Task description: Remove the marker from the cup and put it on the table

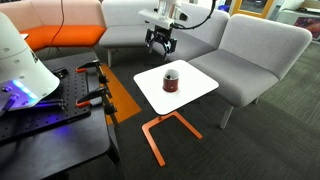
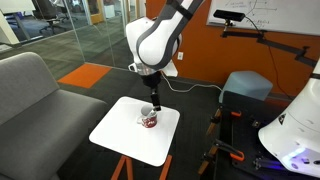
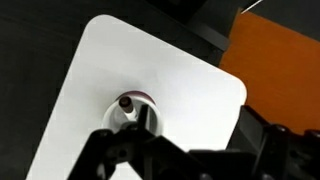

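Note:
The dark red cup stands near the middle of the white table in both exterior views, cup and table. In the wrist view the cup holds the marker, whose tip pokes above the rim. My gripper hangs above the cup, open and empty. In an exterior view its fingertips are just over the cup. In the wrist view its dark fingers spread apart at the bottom, the cup by the left finger.
Grey sofa seats stand behind and beside the table, with an orange seat further off. A black workbench with clamps is close to the table's side. The orange table frame reaches to the carpet.

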Available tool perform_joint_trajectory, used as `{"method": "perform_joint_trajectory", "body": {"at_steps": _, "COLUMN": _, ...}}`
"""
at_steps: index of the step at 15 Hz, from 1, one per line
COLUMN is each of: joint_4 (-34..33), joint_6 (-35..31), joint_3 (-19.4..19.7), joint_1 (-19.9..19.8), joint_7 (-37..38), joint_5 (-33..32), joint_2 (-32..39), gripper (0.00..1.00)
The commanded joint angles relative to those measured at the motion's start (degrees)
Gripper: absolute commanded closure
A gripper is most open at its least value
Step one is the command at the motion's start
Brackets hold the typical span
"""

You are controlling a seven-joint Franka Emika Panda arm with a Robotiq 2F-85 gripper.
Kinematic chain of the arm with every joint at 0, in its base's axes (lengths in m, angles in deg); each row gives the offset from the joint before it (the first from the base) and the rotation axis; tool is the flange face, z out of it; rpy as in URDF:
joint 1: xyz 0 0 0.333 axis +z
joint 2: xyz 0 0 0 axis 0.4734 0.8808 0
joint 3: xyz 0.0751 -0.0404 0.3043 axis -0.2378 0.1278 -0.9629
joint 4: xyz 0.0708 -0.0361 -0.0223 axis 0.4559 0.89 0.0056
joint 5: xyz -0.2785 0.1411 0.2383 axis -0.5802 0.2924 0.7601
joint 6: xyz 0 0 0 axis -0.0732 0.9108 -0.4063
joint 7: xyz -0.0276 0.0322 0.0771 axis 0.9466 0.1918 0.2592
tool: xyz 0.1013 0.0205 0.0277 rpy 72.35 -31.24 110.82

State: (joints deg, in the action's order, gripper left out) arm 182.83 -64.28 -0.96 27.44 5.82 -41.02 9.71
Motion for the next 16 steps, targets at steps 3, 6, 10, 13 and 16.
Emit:
{"method": "perform_joint_trajectory", "body": {"at_steps": 3, "joint_4": -8.1, "joint_6": -0.5, "joint_3": -0.5, "joint_1": -1.6, "joint_7": 0.4, "joint_5": -2.7, "joint_2": 8.1, "gripper": 0.46}}
{"method": "perform_joint_trajectory", "body": {"at_steps": 6, "joint_4": -12.9, "joint_6": 0.1, "joint_3": 0.1, "joint_1": -1.5, "joint_7": 0.9, "joint_5": -5.3, "joint_2": 12.8, "gripper": 0.69}}
{"method": "perform_joint_trajectory", "body": {"at_steps": 10, "joint_4": -18.2, "joint_6": 0.9, "joint_3": 0.1, "joint_1": -1.9, "joint_7": 0.9, "joint_5": -7.1, "joint_2": 17.8, "gripper": 0.94}}
{"method": "perform_joint_trajectory", "body": {"at_steps": 13, "joint_4": -21.1, "joint_6": 1.3, "joint_3": -0.1, "joint_1": -2.3, "joint_7": 0.8, "joint_5": -7.5, "joint_2": 20.6, "gripper": 0.92}}
{"method": "perform_joint_trajectory", "body": {"at_steps": 16, "joint_4": -23.2, "joint_6": 1.7, "joint_3": 0.0, "joint_1": -2.5, "joint_7": 0.9, "joint_5": -7.6, "joint_2": 22.5, "gripper": 0.74}}
